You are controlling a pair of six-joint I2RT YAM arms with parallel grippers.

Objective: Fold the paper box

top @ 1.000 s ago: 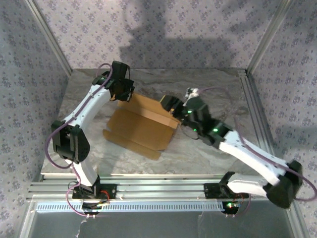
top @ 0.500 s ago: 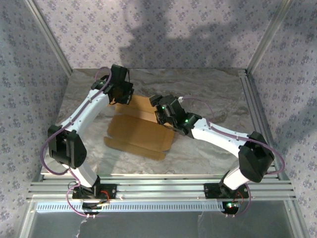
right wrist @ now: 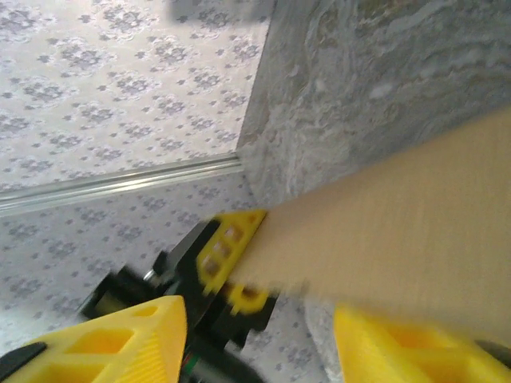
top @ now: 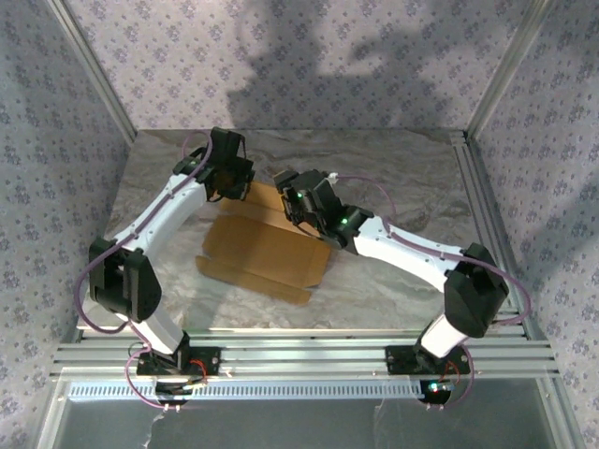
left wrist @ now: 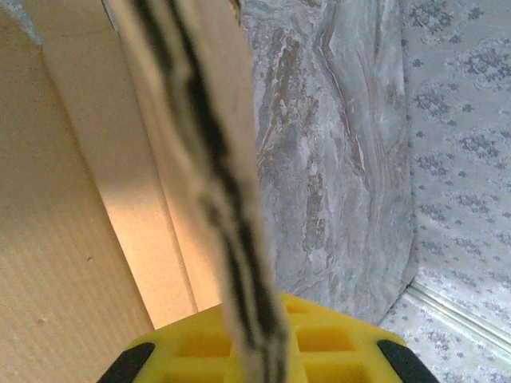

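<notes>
box [top: 267, 248] edge, maybe between left fingers [left wrist: 319, 341]

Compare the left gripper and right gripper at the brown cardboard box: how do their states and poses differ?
The left gripper is shut on the raised far flap of the brown cardboard box; the right gripper is half open and closing, that flap unclamped across its gap. The left gripper reaches in from the left, the right gripper from the right. Both have yellow fingers.

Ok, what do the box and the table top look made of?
The box looks like brown corrugated cardboard, matte, with creases and faint ribbing on its face in the left wrist view. The table: grey, veined like marble, slight sheen; stone or printed laminate, I cannot tell.
</notes>
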